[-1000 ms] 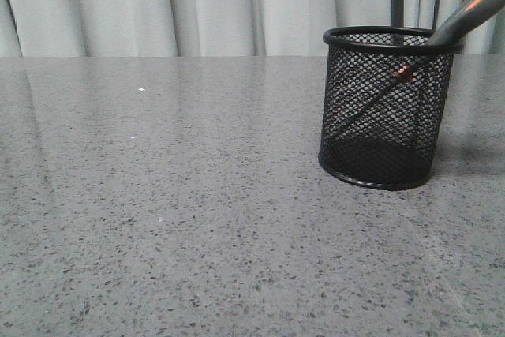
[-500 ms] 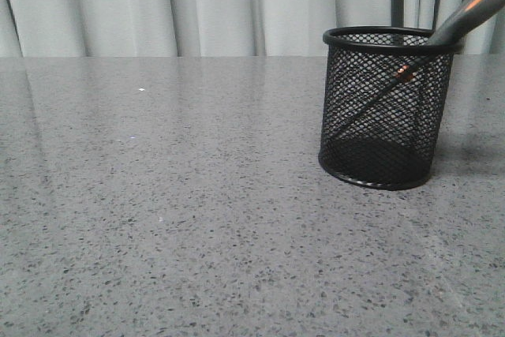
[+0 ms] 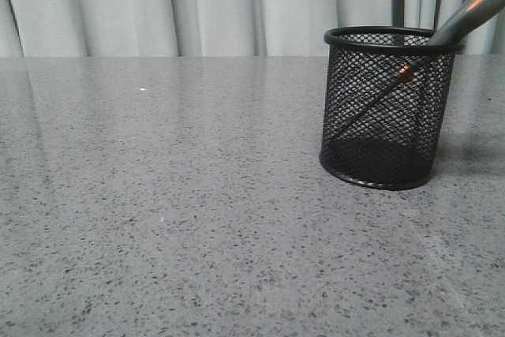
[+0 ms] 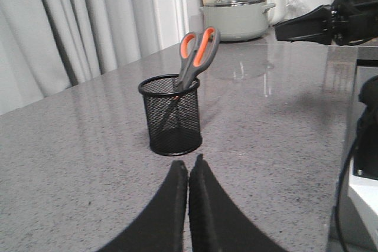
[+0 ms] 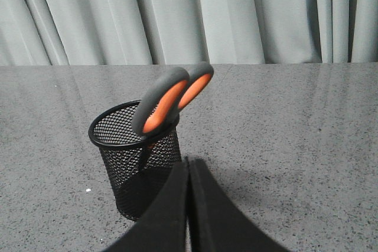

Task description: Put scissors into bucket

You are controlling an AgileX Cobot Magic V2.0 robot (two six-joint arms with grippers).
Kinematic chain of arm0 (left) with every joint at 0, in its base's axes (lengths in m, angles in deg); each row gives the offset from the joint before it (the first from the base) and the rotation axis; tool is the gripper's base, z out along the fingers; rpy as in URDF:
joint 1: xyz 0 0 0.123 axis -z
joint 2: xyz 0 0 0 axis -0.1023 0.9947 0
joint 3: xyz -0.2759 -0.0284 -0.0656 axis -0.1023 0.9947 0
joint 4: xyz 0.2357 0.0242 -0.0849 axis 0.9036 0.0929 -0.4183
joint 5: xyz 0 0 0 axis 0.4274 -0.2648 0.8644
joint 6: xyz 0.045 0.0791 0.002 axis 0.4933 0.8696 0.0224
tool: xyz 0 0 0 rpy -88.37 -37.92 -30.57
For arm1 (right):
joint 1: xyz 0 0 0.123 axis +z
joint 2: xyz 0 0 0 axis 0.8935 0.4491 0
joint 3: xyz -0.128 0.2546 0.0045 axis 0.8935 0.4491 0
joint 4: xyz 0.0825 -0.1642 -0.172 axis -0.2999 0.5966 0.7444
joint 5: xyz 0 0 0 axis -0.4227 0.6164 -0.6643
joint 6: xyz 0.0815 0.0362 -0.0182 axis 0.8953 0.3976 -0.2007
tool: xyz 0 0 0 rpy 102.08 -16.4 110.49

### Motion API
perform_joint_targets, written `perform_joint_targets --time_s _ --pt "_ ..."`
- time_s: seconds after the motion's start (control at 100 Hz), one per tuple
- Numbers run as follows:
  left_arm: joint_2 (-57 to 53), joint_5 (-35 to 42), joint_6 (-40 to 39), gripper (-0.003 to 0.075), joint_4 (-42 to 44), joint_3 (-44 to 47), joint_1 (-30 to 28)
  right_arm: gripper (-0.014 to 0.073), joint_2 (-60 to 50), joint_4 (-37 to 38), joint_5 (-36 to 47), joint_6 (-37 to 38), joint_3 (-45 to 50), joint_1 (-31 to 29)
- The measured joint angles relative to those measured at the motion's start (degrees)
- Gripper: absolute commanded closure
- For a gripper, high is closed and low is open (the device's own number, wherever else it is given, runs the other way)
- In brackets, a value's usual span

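The black wire-mesh bucket (image 3: 387, 108) stands upright on the grey table at the right of the front view. The scissors (image 3: 465, 13) stand in it, blades down, leaning on the rim, grey and orange handles sticking out above. The bucket (image 4: 171, 116) and scissors (image 4: 195, 54) also show in the left wrist view, and the bucket (image 5: 136, 151) and scissors (image 5: 168, 98) in the right wrist view. My left gripper (image 4: 188, 166) is shut and empty, a short way from the bucket. My right gripper (image 5: 189, 166) is shut and empty beside the bucket. Neither gripper shows in the front view.
Grey curtains (image 3: 197, 5) hang behind the speckled table (image 3: 158, 219). In the left wrist view a lidded pot (image 4: 236, 16) stands at the table's far end, the other arm (image 4: 319, 22) is above the table, and the table's edge (image 4: 342, 163) runs beside a cable.
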Motion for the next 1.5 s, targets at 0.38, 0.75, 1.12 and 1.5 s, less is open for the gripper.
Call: perform_joint_targets --time_s 0.38,0.75,1.12,1.5 --pt "0.00 9.79 23.86 0.0741 -27.02 1.85 -37.57 0.0659 0.00 0.00 0.00 0.00 0.00 0.00" --pt "0.00 13.70 25.50 0.0741 -42.24 5.37 -68.22 0.0659 0.00 0.00 0.00 0.00 0.00 0.00" --pt "-5.88 15.32 25.50 0.0741 -38.05 14.64 -69.29 0.0659 0.00 0.00 0.00 0.00 0.00 0.00" --pt "-5.88 10.22 25.50 0.0741 -38.32 14.64 -69.29 0.0659 0.00 0.00 0.00 0.00 0.00 0.00"
